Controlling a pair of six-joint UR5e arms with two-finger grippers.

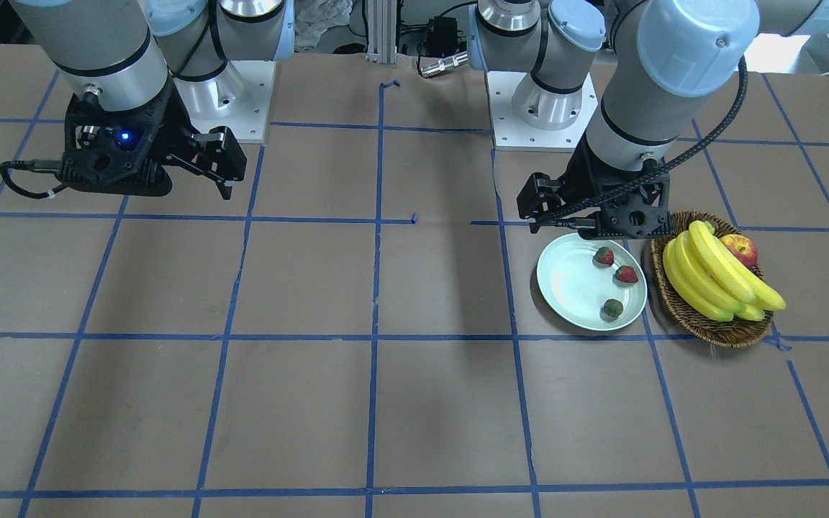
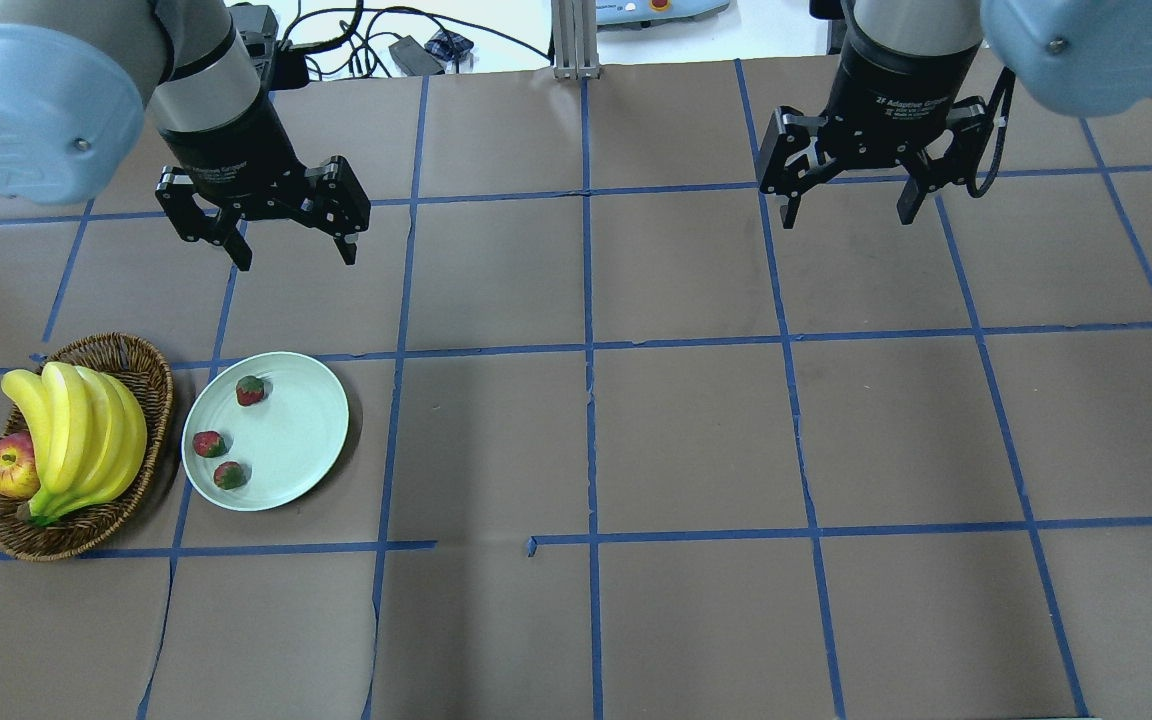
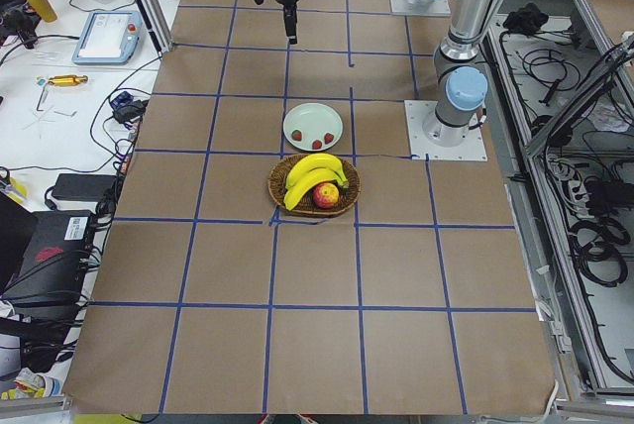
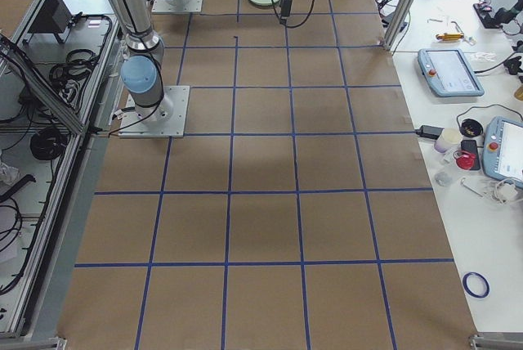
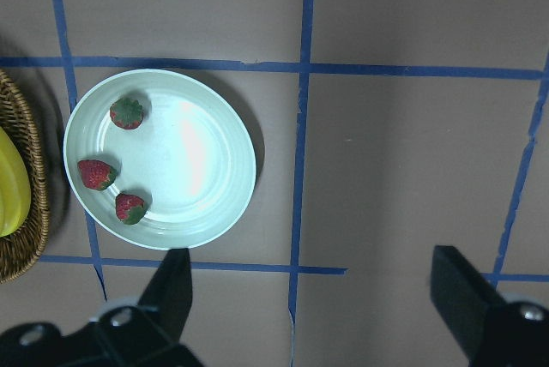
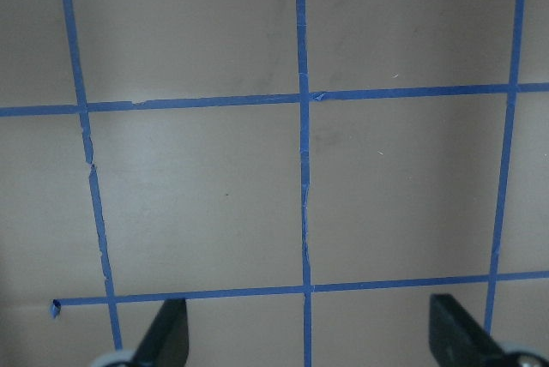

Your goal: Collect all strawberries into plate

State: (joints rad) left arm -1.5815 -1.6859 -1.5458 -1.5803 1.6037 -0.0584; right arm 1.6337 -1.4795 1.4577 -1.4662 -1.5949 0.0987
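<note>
Mint plate holds three strawberries; left gripper and right gripper both spread wide, empty, aloft.

The left end effector is hanging above the brown, blue-gridded counter, pointing straight down. Nearer the camera than the end effector, the mint-green plate is holding the small red strawberries. Just past the plate, farther still from the end effector, a wicker basket is carrying bananas and an apple.
</note>
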